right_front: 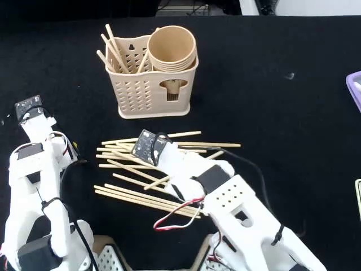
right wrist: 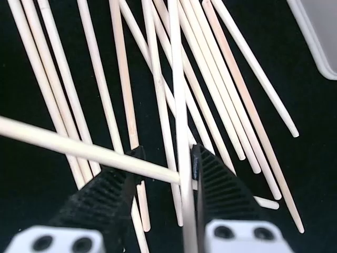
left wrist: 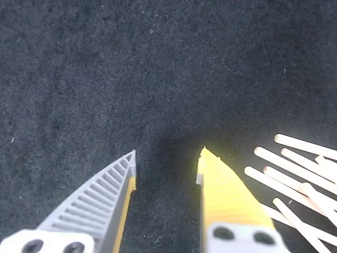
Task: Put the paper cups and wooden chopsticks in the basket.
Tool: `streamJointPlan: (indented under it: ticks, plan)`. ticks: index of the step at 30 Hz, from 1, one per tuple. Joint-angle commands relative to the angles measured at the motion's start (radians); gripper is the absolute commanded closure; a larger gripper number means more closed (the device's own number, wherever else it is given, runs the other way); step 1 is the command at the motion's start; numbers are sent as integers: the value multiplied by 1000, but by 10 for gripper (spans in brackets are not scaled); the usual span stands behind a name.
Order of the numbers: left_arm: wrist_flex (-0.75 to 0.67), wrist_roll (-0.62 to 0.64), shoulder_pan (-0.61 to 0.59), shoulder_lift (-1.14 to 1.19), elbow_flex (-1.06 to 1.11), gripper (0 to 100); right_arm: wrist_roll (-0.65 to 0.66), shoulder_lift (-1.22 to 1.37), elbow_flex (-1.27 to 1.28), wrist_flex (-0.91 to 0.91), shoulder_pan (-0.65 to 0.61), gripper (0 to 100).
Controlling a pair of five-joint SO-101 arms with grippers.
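1. Looking down through the high view, I get the layout the wrist cameras do not give me: a beige perforated plastic basket [right_front: 152, 96] stands upright at the far side of the black cloth-covered table [right_front: 282, 124].
2. One nested stack of tan paper cups [right_front: 172, 48] sits in the basket's right compartment. I count at least four rims but cannot tell the exact number.
3. Roughly five upright wooden chopsticks [right_front: 111, 48] lean in the left compartment.
4. The loose pale wooden chopsticks [right_front: 132, 196] lie flat in a crossed pile between the basket and the arm bases. I make it around fifteen, though the overlaps and the arm above them block an exact count.
5. Two white arms show from above: the right arm [right_front: 225, 197] is stretched over the pile, and the left arm [right_front: 39, 169] stands beside the pile over bare cloth.
6. My right wrist view adds the jaw detail. The right gripper [right wrist: 168, 155] has its black jaws spread, low over the pile. One stick runs lengthwise between them, close to one finger, and another lies across the other fingertip. About a dozen sticks fan out beyond, near the corner of a pale grey rim [right wrist: 321, 37].
7. My left wrist view shows the left gripper [left wrist: 166, 158], one grey finger and one yellow, spread with bare cloth between them. About six chopstick ends lie near the yellow finger.
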Motion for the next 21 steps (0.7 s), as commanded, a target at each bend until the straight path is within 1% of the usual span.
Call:
streamJointPlan:
  ticks: [1,3,7,10,12,15,17,21]
  plan:
    - [-12,-2,5,-3,-4,812,23,-13,-8,6,8,935]
    - [-12,-2,4,-3,-4,812,48,-13,18,11,11,948]
    - [-12,-2,4,-3,-4,812,55,-13,71,48,15,910]
    - [-12,-2,7,-3,-4,812,63,-13,93,52,15,943]
    - [-12,-2,5,-3,-4,812,110,-13,94,52,15,988]
    - [-11,-2,4,-3,-4,812,153,-13,96,64,21,988]
    - [-11,-2,4,-3,-4,812,184,-19,87,89,66,988]
    - [-12,-2,4,-3,-4,812,331,-15,82,109,221,988]
